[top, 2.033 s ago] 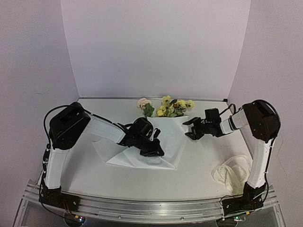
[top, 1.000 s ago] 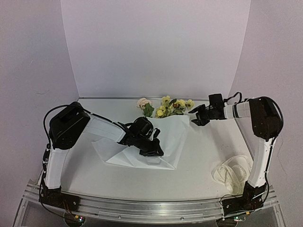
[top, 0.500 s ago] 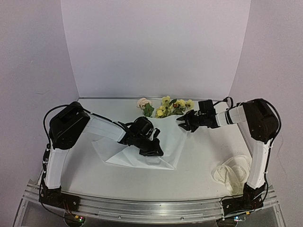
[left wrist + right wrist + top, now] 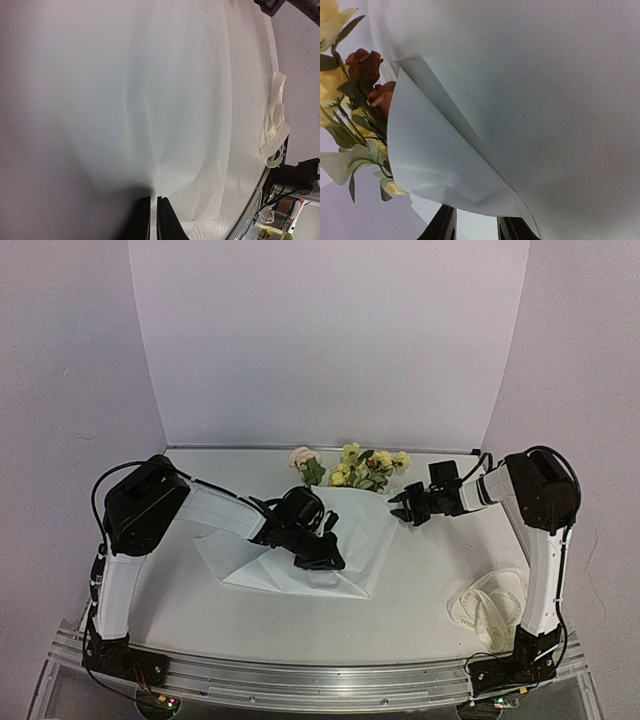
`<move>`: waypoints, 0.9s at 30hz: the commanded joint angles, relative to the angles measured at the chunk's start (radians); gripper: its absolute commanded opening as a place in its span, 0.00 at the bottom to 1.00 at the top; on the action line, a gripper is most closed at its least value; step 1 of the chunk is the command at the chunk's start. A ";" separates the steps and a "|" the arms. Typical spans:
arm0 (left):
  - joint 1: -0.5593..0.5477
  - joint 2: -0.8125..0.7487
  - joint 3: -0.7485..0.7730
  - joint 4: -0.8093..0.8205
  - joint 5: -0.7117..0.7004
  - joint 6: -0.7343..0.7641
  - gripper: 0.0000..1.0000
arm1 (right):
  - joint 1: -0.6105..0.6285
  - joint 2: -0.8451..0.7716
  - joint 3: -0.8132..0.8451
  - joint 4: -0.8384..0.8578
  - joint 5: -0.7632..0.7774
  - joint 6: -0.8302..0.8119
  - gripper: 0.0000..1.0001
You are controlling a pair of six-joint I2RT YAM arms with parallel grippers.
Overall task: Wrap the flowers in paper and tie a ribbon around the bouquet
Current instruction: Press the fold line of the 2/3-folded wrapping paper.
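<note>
My left claw (image 4: 330,558) is closed tight on a fold of the paper (image 4: 365,525), at the near side of the sheet, which lies creased in the middle of the table (image 4: 420,590). The flowers (image 4: 365,468) lie at the far edge of the paper, with their heads out past it. My right claw (image 4: 398,514) is at the right far corner of the sheet, fingers a little apart, the curled corner just before them; I cannot tell if they touch it. The ribbon (image 4: 490,605) lies in a loose heap at the near right, well apart
</note>
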 commanded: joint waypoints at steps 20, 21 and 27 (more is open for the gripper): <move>0.016 0.005 -0.017 -0.106 -0.048 0.012 0.07 | -0.103 0.048 0.092 -0.024 0.176 0.060 0.43; 0.016 0.005 -0.017 -0.105 -0.047 0.011 0.07 | -0.105 0.054 0.103 -0.027 0.178 0.062 0.43; 0.016 0.004 -0.017 -0.099 -0.045 0.010 0.07 | -0.125 0.072 0.144 -0.062 0.177 0.061 0.48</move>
